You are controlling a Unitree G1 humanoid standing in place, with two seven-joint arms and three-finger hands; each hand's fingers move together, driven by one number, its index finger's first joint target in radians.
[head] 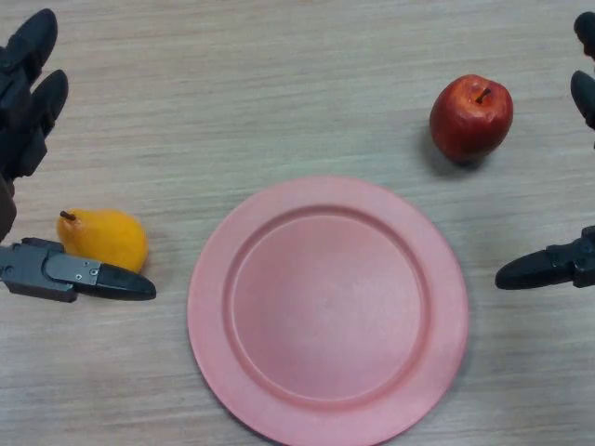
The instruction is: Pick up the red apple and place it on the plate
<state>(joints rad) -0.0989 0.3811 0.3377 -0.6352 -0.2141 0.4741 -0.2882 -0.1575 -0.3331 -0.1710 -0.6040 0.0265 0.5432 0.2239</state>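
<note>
My right hand point(558, 265) hangs spread and empty at the table's edge, just right of the glossy red apple point(470, 118) resting beyond the bare round pink plate point(327, 418), while my left hand point(56, 271), fingers apart, idles beside the yellow pear point(104, 239).

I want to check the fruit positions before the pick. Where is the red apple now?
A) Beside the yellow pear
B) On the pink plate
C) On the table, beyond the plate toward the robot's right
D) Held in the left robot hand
C: the red apple lies on the bare table, apart from the plate and nearer the right robot hand.
</note>
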